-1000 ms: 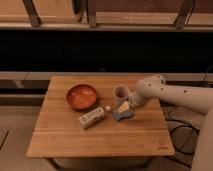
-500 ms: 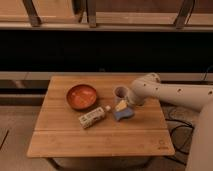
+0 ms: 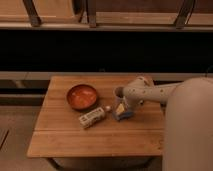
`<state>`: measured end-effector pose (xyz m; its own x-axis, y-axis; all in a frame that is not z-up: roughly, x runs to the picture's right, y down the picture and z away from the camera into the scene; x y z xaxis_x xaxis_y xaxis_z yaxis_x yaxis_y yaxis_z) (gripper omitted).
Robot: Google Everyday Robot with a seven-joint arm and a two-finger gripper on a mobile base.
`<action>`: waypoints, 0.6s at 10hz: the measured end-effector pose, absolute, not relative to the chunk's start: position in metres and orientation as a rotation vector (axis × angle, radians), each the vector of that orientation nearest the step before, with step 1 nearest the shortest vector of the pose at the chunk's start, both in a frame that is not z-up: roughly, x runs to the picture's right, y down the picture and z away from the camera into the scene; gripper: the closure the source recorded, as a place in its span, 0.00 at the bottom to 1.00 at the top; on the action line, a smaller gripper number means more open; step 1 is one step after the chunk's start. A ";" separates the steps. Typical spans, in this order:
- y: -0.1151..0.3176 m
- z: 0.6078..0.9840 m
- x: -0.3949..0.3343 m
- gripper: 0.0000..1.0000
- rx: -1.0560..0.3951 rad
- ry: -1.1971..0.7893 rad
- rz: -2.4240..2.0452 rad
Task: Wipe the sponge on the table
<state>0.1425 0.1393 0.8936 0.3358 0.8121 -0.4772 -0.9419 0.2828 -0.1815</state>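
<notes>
The light-blue sponge (image 3: 121, 114) lies flat on the wooden table (image 3: 95, 135), right of centre. My gripper (image 3: 120, 107) comes in from the right on a white arm and points down onto the sponge, its tip pressed against the sponge's top. Part of the sponge is hidden under the gripper.
An orange bowl (image 3: 82, 96) stands left of the sponge. A white oblong package (image 3: 93, 117) lies tilted just left of the sponge, close to it. The arm's white body (image 3: 187, 125) fills the right side of the view. A dark shelf runs behind the table.
The arm has shifted slightly to the left and nearer the camera view, with the sponge staying under the gripper beside the package.
</notes>
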 end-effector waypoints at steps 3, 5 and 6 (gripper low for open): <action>0.157 0.907 0.142 0.31 -0.504 0.380 1.237; 0.158 0.903 0.134 0.54 -0.528 0.392 1.255; 0.157 0.899 0.130 0.61 -0.532 0.392 1.254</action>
